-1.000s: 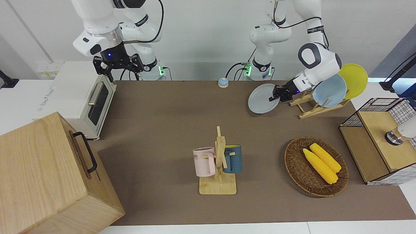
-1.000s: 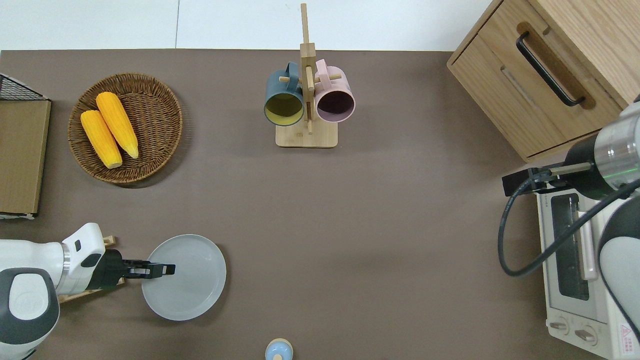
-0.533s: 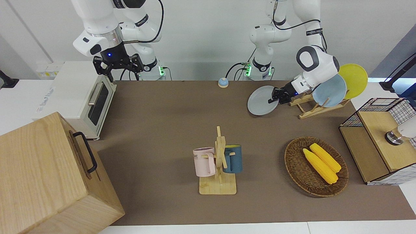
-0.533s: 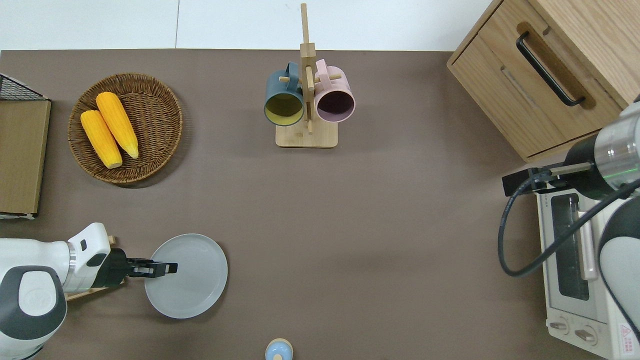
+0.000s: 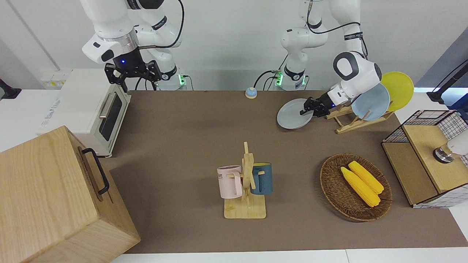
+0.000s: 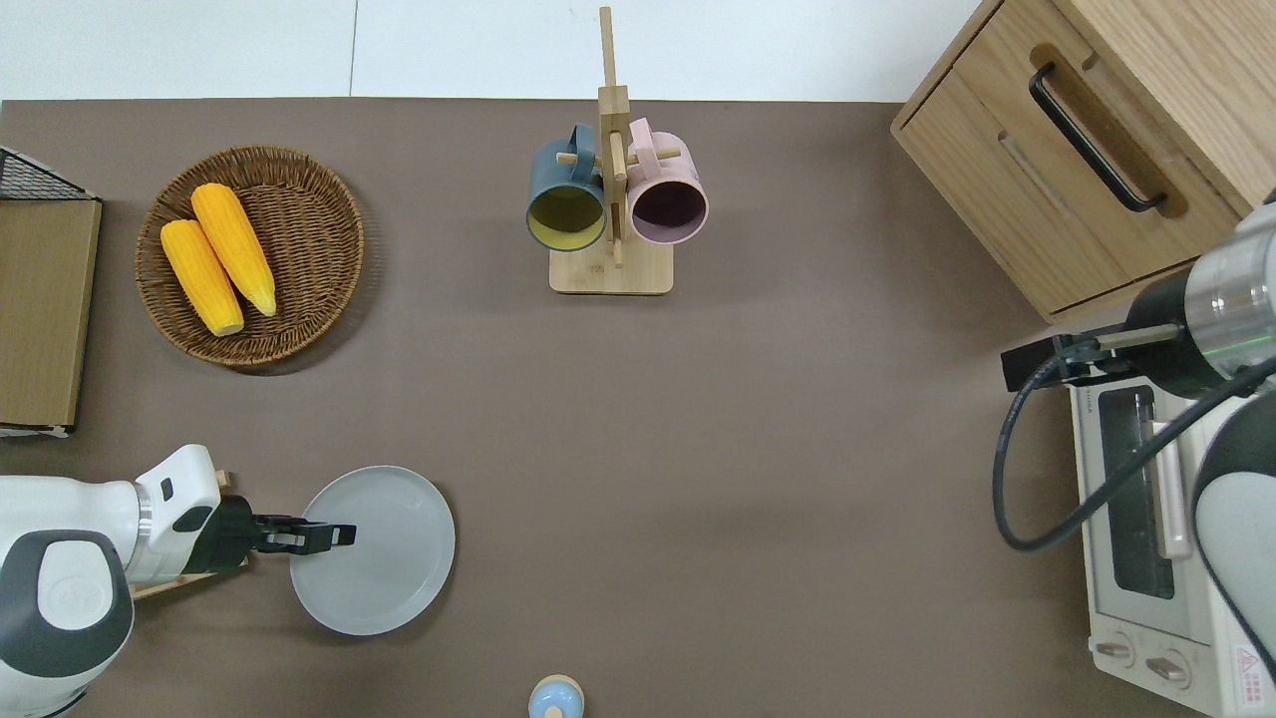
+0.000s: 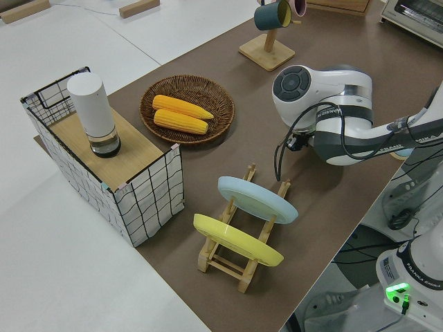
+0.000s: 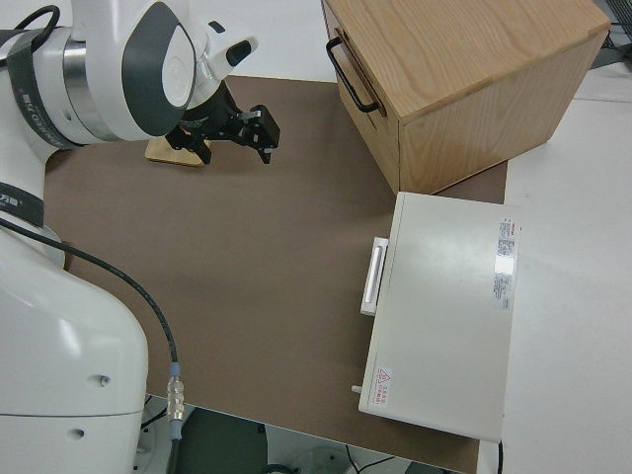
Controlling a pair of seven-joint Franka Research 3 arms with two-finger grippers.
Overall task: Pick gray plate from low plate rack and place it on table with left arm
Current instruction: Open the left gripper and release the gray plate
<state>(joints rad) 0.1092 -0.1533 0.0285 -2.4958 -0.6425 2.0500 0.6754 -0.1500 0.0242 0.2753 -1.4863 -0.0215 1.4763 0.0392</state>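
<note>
The gray plate [image 5: 290, 119] [image 6: 389, 558] is out of the low plate rack [image 5: 347, 124] [image 7: 239, 266], which stands beside it toward the left arm's end. My left gripper [image 5: 305, 110] [image 6: 337, 537] is opening at the plate's rim, and the plate is nearly flat, low over the table [image 5: 190, 146] [image 6: 748, 449]. I cannot tell whether the plate touches the table. The light blue plate [image 5: 371, 102] [image 7: 256, 199] and the yellow plate [image 5: 400, 89] [image 7: 235, 240] still stand in the rack. My right arm is parked, its gripper [image 5: 132, 75] open.
A wicker basket [image 6: 329, 199] with two corn cobs lies farther from the robots than the plate. A mug stand [image 6: 610, 199] with two mugs is mid-table. A small blue bell [image 6: 555, 698] sits near the robots. A toaster oven [image 5: 91, 109] and wooden drawer box [image 5: 55, 197] stand at the right arm's end.
My left gripper has begun to open at the gray plate's rim. The right arm has not moved.
</note>
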